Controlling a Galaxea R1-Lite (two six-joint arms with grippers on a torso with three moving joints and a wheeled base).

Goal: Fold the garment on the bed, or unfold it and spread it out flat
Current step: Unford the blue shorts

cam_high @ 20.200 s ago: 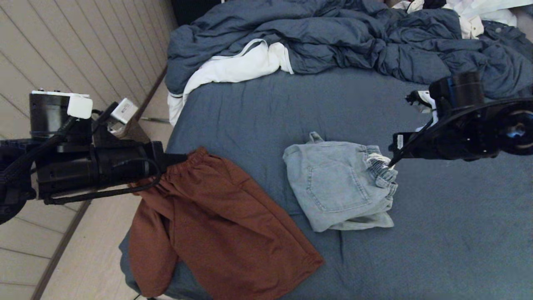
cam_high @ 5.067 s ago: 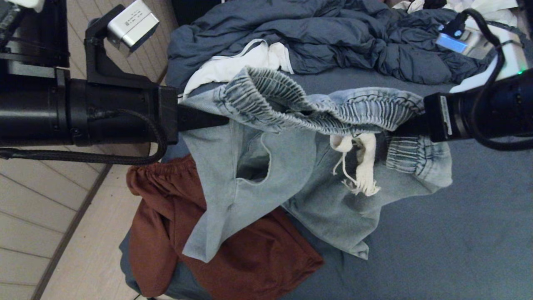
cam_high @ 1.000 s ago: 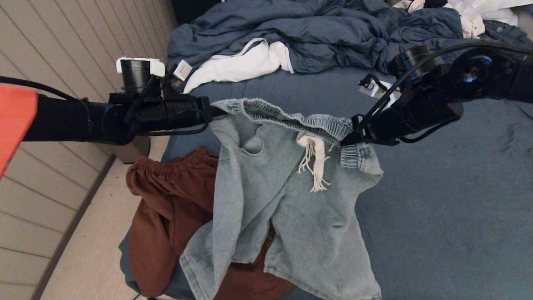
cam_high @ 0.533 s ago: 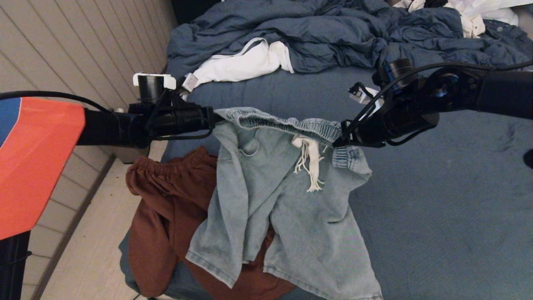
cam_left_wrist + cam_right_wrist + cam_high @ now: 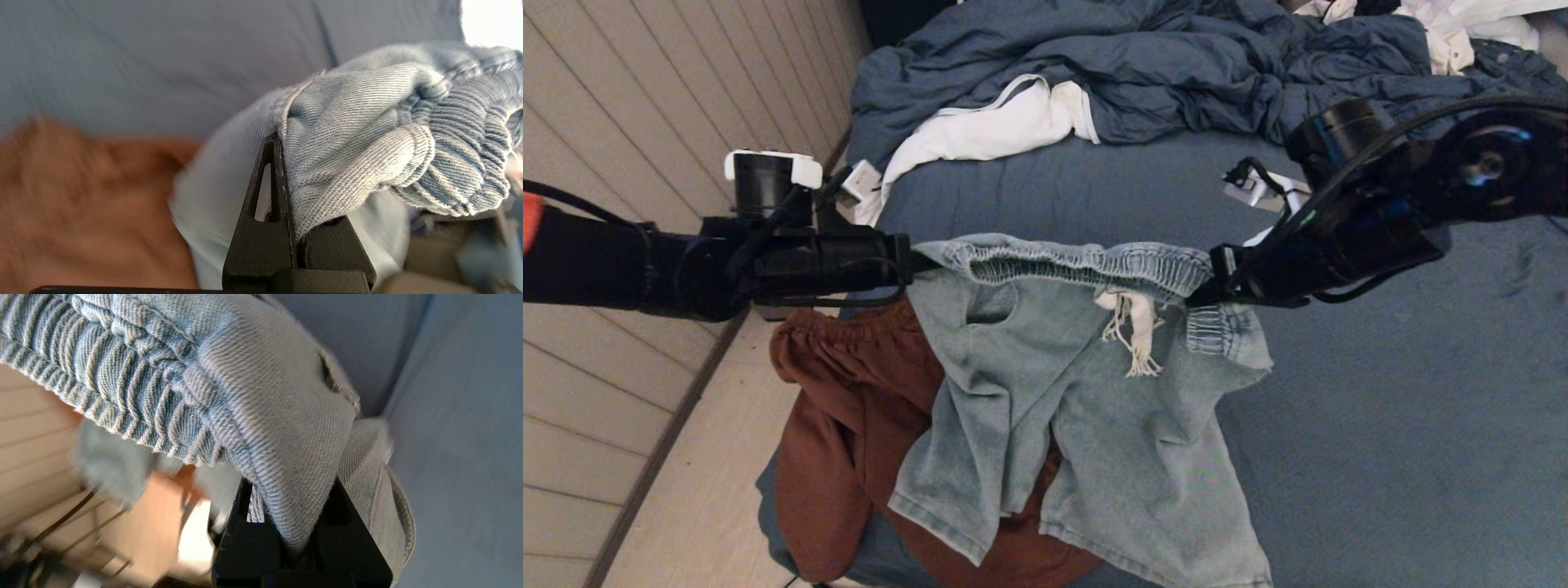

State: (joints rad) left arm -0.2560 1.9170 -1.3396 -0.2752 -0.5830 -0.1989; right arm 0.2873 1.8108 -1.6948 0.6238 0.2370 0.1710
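head view: denim shorts waistband now wider, flatter btwn both pinching jaws vs 1s ago

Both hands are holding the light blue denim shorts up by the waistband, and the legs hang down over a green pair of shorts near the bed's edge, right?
Not quite: the pair under the hanging legs is rust-brown, not green. The head view shows the left hand and right hand each gripping the elastic waistband of the light blue denim shorts, whose legs drape over rust-brown shorts at the bed's edge.
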